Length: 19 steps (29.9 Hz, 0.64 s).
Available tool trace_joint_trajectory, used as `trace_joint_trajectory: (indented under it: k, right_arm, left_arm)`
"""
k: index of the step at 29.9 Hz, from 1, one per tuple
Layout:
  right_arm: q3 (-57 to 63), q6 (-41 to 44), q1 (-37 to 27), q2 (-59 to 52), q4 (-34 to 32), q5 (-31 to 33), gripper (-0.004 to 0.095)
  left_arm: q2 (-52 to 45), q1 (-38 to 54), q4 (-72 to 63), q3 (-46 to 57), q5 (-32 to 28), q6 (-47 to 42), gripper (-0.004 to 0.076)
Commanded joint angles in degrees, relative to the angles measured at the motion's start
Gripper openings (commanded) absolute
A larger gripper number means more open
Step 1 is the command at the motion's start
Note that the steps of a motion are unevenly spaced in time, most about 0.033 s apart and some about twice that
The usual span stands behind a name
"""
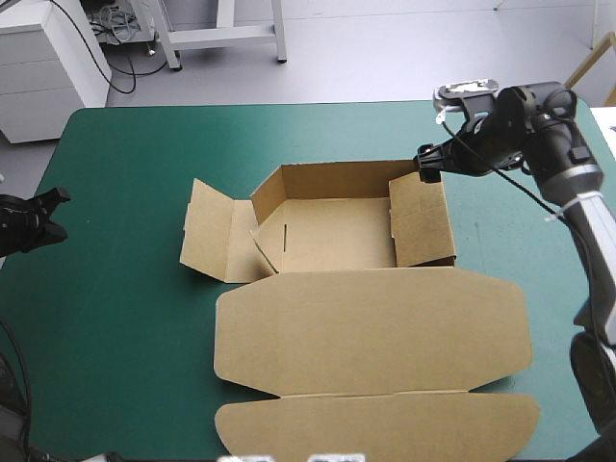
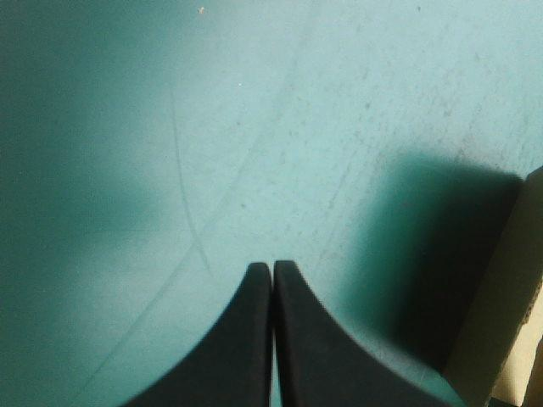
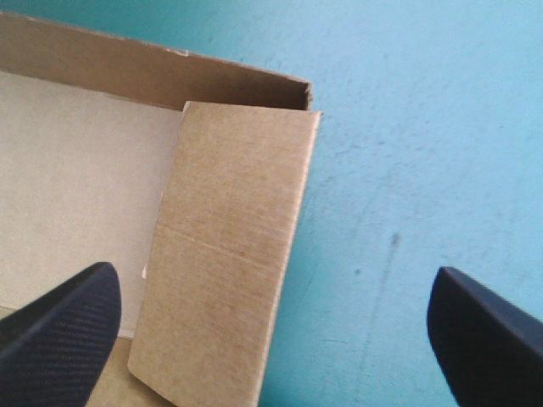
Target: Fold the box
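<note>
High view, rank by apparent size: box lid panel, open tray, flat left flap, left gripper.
1. lid panel, clearly the largest
2. open tray
3. left flap
4. left gripper, smallest
No close calls between any two.

- High view: above and behind me, facing forward and down. It stands far off, with only part of the table (image 1: 125, 164) in frame and its far edge near the top.
- Left wrist view: close over the teal-green cover, sighting along my left gripper (image 2: 271, 268). A sliver of the box (image 2: 517, 322) shows beside it.
- Right wrist view: close, looking down along my right gripper (image 3: 273, 271) onto the box's right end wall (image 3: 229, 254).
- Shared: the high and right wrist views both take in that wall.
</note>
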Motion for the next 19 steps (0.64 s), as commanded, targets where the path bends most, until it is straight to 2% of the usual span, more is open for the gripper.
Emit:
trace_joint_trajectory:
  k: [1,11,16,19]
  right_arm:
    - [-2.0,1.2,-0.2,-7.8,-2.1,-1.4,0.0901]
    - [-1.2,4.6,-0.2,-14.7,-1.5,-1.4,0.0901]
    - [5.7,4.8,-0.2,-14.5,0.0,-1.5,0.0901]
    - [10.1,4.8,-0.2,-13.8,-0.3,-4.1,0.0901]
  left_arm:
    - [-2.5,0.0,-2.2,-1.3,-0.8,-0.5,-0.0010]
    - [-2.5,0.0,-2.2,-1.3,-0.6,-0.5,-0.0010]
    - [-2.5,0.0,-2.2,-1.3,-0.6,-0.5,-0.0010]
    - [-2.5,0.0,-2.2,-1.3,-0.6,-0.5,-0.0010]
